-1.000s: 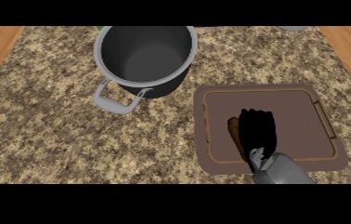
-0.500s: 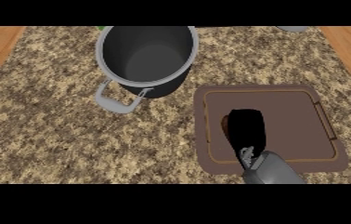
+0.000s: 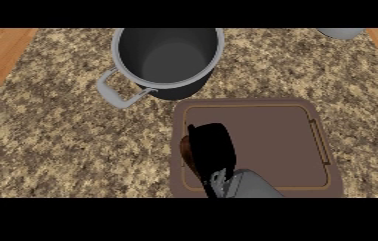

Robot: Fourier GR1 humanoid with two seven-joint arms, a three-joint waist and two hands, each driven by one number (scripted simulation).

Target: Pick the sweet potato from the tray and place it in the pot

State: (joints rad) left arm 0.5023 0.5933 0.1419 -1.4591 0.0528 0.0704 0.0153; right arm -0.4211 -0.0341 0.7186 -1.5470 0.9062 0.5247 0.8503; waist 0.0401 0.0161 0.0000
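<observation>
A grey metal pot [image 3: 168,60] stands open at the back of the counter, with one handle pointing toward the front left. A brown tray [image 3: 280,135] lies in front of it, to the right. My right hand [image 3: 214,152] is over the tray's left part, fingers curled down around the sweet potato [image 3: 184,152]. Only a brown sliver of the potato shows at the hand's left side; the rest is hidden. The grey forearm comes in from the lower edge. My left hand is not visible.
A speckled granite counter [image 3: 74,135] spreads around the pot and tray. Part of a grey object [image 3: 341,32] shows at the back right corner. A wooden strip [image 3: 13,47] runs along the far left.
My right hand has shifted left across the tray and closed over the sweet potato, so that less of the potato shows. The whole view has also shifted a little.
</observation>
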